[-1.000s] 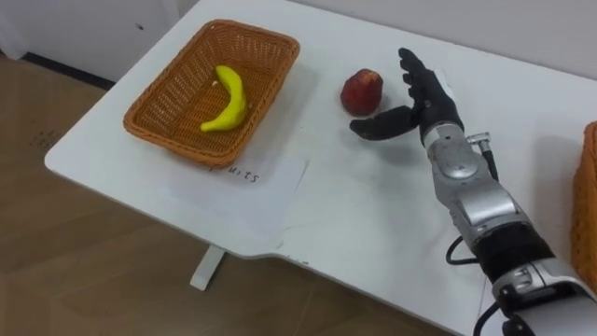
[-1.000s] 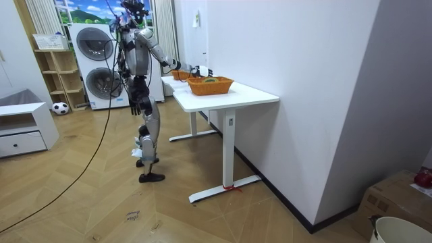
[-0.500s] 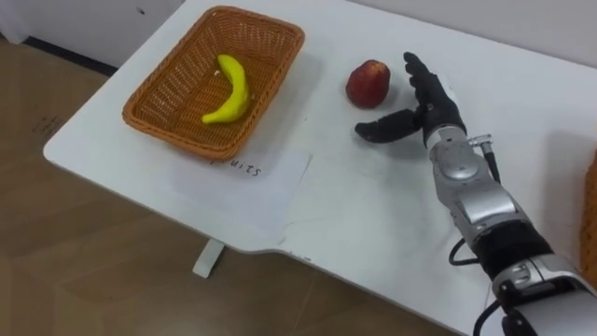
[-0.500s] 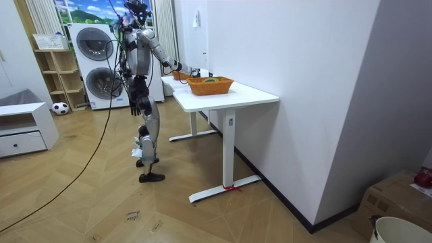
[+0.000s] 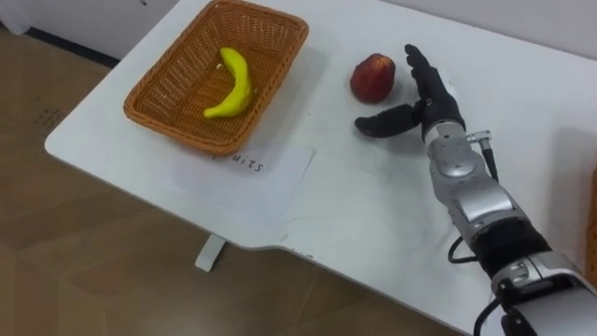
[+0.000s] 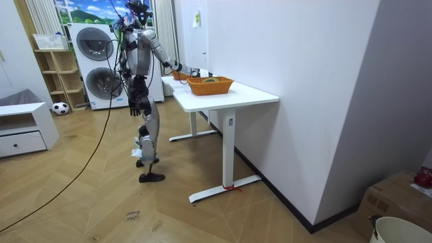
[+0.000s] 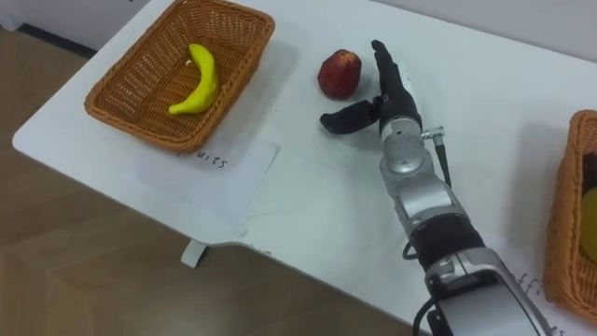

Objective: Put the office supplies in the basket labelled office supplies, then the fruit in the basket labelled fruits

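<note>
A red apple (image 5: 372,77) lies on the white table (image 5: 373,205), right of a wicker basket (image 5: 177,93) that holds a yellow banana (image 5: 233,84). My right hand (image 5: 422,98) rests open just right of the apple, fingers straight and thumb spread toward me, a small gap from the fruit. In the right eye view the apple (image 7: 339,73) and the right hand (image 7: 387,93) stand the same way. My left hand (image 6: 137,104) hangs at my side in the room view.
A paper label (image 5: 252,173) lies in front of the banana basket. A second wicker basket (image 7: 571,215) sits at the table's right edge. The near table edge (image 5: 168,210) runs below the label. I stand at the table's long side.
The camera has shifted slightly, so the whole scene sits a little higher. My right hand has edged closer to the apple and stays open.
</note>
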{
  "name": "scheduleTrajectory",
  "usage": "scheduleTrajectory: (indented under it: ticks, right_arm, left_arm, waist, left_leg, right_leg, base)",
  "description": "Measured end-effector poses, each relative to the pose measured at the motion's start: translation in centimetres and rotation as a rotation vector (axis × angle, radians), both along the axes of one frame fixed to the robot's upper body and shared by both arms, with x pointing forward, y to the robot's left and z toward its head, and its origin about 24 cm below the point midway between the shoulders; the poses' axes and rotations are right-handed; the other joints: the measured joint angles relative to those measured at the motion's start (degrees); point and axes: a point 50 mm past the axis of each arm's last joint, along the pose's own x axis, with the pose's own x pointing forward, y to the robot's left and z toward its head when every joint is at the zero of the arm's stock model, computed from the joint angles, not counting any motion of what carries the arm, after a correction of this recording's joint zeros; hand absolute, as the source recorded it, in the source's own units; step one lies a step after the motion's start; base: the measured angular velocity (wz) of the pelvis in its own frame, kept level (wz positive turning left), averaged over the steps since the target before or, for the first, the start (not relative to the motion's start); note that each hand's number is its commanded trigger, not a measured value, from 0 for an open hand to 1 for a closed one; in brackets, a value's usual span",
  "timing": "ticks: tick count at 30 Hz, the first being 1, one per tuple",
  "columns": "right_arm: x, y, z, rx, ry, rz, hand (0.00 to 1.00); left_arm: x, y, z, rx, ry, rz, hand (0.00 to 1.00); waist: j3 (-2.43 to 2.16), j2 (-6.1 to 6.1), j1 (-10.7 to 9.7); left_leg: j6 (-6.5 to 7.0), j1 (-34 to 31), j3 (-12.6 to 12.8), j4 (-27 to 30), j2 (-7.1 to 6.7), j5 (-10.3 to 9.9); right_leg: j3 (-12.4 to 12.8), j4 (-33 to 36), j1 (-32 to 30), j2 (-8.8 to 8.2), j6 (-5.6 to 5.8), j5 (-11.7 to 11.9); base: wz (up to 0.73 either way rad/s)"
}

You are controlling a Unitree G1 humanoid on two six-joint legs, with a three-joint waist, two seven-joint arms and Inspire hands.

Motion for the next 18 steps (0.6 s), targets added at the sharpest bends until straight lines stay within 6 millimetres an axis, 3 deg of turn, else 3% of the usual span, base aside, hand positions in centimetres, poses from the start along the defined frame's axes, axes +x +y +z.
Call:
scheduleTrajectory:
  ticks: [10,18]
  right_arm:
    - [0.7,0.2,1.1,-0.007,-0.028,0.004,0.00]
    - [0.9,0.3,1.6,-0.009,-0.040,0.009,0.00]
  left_arm:
    - [0.8,-0.2,0.1,-0.004,-0.033,-0.023,0.00]
    - [0.6,-0.4,0.0,-0.009,-0.031,-0.024,0.00]
  waist:
    - [0.68,-0.75,2.07]
    - [0.67,-0.77,2.60]
  left_leg:
    - [0.00,-1.30,-0.33,0.55,-0.01,0.01]
    - [-0.01,-2.15,-1.27,0.81,-0.07,0.01]
  right_leg:
    - [-0.43,0.59,-1.13,-0.08,0.00,0.00]
    - [-1.48,0.56,-1.37,-0.08,0.00,0.00]
  base:
    - [0.02]
    - [0.07]
